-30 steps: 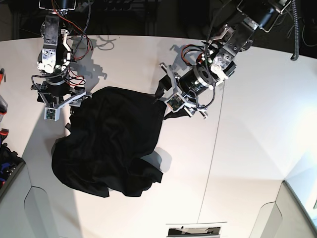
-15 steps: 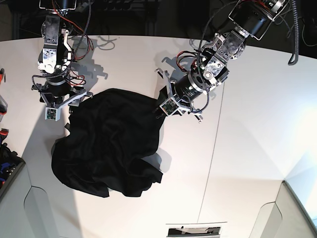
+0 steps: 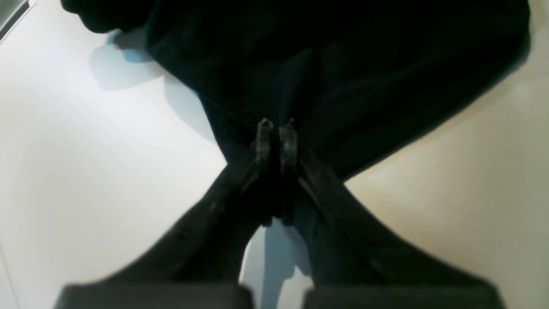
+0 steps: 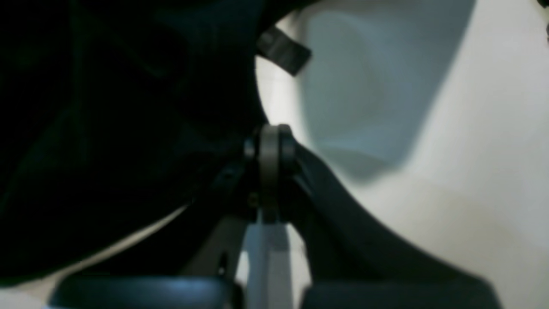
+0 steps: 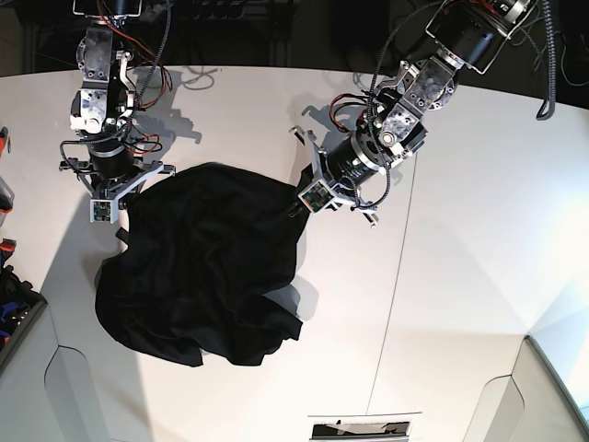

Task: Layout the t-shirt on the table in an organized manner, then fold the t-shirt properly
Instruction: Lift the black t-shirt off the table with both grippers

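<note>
**Both grippers pinched on the far edge of a crumpled shirt**

At the left of the base view, the wide smooth white table ends in a long edge, with a dark bin of coloured items just beyond it. The large black cloth t-shirt lies in a crumpled heap on the left half of the table, its left side close to that edge and its near lobes stopping short of the front edge, where a strip of bare white runs along the front. To the right of the heap the tabletop is open all the way across, crossed only by a thin dark seam line running from far to near.

The right gripper sits at the shirt's far left corner. In its wrist view the jaws are pressed together with black cloth bunched against and between them, so it is pinching the shirt's edge; a small dark grey tag juts out from the fabric above.

The left gripper sits at the shirt's far right corner. Its wrist view shows the two fingertips nearly touching, nipping a fold of the black cloth, which fans out wide beyond them.

The shirt looks wholly black here, rumpled in soft folds, with a curled lobe at its near right casting a shadow. No print or patch shows.
</note>
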Controlling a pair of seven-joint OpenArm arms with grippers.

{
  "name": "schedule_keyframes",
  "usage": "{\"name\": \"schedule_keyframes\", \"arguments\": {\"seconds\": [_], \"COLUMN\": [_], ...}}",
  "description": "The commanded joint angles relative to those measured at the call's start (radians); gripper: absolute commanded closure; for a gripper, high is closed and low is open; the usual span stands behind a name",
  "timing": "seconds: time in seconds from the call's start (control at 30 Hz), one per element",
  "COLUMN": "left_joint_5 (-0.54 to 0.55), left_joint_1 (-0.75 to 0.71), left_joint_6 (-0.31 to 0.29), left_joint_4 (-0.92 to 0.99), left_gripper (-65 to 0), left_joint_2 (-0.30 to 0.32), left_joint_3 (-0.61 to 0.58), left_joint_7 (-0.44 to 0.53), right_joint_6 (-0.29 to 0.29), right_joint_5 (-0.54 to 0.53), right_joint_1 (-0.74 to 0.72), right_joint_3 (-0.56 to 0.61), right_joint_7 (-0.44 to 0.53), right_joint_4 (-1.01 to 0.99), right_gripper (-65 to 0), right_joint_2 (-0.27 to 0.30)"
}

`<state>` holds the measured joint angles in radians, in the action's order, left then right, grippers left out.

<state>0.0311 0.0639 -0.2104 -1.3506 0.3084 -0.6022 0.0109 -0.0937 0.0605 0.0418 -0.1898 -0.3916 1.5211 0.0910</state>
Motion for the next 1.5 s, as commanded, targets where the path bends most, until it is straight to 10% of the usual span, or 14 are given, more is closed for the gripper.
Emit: {"name": "schedule_keyframes", "arguments": {"seconds": [0.0, 0.17, 0.93, 1.2, 1.47], "left_joint_5": [0.002, 0.002, 0.04, 0.025, -0.07], "left_joint_1": [0.016, 0.016, -0.088, -0.203, -0.203], "left_joint_6": [0.018, 0.094, 0.093, 0.094, 0.095], "left_joint_4": [-0.026, -0.143, -0.66, -0.849, -0.848], "left_gripper": [0.0, 0.0, 0.0, 0.0, 0.0], "left_joint_2": [0.013, 0.071, 0.283, 0.299, 0.299], "left_joint_3": [0.004, 0.017, 0.185, 0.185, 0.185], "left_joint_7": [0.035, 0.045, -0.146, -0.267, -0.359], "right_joint_6": [0.001, 0.002, 0.038, -0.069, -0.039], "right_joint_5": [-0.012, -0.027, -0.039, -0.154, -0.127], "right_joint_1": [-0.016, -0.016, -0.017, -0.017, -0.068], "right_joint_3": [-0.003, -0.003, -0.027, -0.025, -0.026], "right_joint_7": [0.013, -0.095, -0.252, -0.214, -0.129], "right_joint_4": [0.05, 0.216, 0.375, 0.245, 0.103], "right_gripper": [0.0, 0.0, 0.0, -18.9, -34.2], "right_joint_2": [0.006, 0.009, 0.011, 0.005, 0.006]}}
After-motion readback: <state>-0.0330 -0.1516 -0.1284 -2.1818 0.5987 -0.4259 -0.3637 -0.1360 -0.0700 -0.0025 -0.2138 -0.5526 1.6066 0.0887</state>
